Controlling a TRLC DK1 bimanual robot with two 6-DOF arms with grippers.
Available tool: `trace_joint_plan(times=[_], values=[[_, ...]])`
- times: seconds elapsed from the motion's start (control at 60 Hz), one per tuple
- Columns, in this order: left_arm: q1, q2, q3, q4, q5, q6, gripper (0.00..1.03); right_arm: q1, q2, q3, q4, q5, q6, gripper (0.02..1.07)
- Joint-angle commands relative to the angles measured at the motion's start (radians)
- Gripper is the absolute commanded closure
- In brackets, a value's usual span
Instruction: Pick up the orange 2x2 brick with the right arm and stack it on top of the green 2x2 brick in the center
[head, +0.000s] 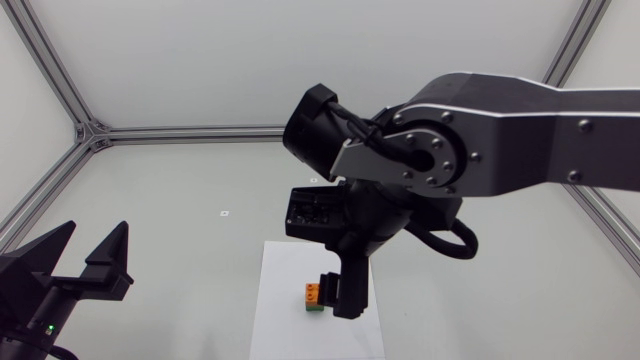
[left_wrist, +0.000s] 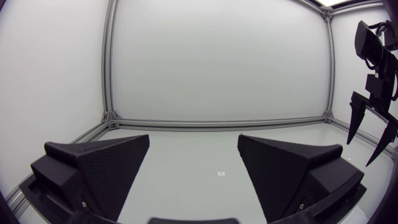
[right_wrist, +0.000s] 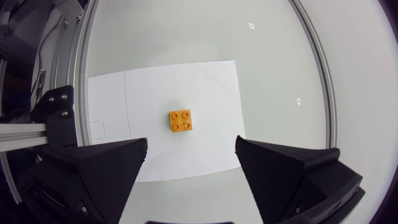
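The orange 2x2 brick (head: 313, 291) sits on top of the green 2x2 brick (head: 315, 307) on a white paper sheet (head: 285, 320) at the table's centre. My right gripper (head: 340, 300) hangs over them, pointing down, just beside the stack in the head view. In the right wrist view the orange brick (right_wrist: 180, 121) lies well ahead of the right gripper (right_wrist: 189, 168), which is open and holds nothing; the green brick is hidden beneath the orange one. My left gripper (head: 90, 262) stands open at the near left, far from the bricks, also empty (left_wrist: 193, 168).
The white sheet (right_wrist: 205, 87) covers the table's middle. Small white marks (head: 224, 212) dot the grey tabletop. Aluminium frame rails (head: 180, 132) run along the table's back and sides. From the left wrist view my right gripper (left_wrist: 372, 134) shows far off, fingers spread.
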Motion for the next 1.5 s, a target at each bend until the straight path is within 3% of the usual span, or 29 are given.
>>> trace_joint_plan(times=[0.0,0.317,0.9,1.217,1.483], values=[[0.002,-0.008,-0.041,-0.015,0.004,0.013,0.04,-0.023,-0.065,-0.041,-0.001,0.003,0.048,0.06],[0.002,-0.008,-0.041,-0.015,0.004,0.013,0.04,-0.170,-0.301,-0.180,0.074,0.022,0.117,0.06],[0.002,-0.008,-0.041,-0.013,0.004,0.013,0.04,-0.626,-0.771,-0.575,0.293,0.009,0.151,0.06],[0.002,-0.008,-0.041,-0.015,0.004,0.013,0.04,-0.797,-1.044,-0.743,0.347,0.035,0.126,0.06],[0.002,-0.008,-0.041,-0.013,0.004,0.013,0.04,-0.858,-1.187,-0.884,0.497,0.033,0.218,0.06]])
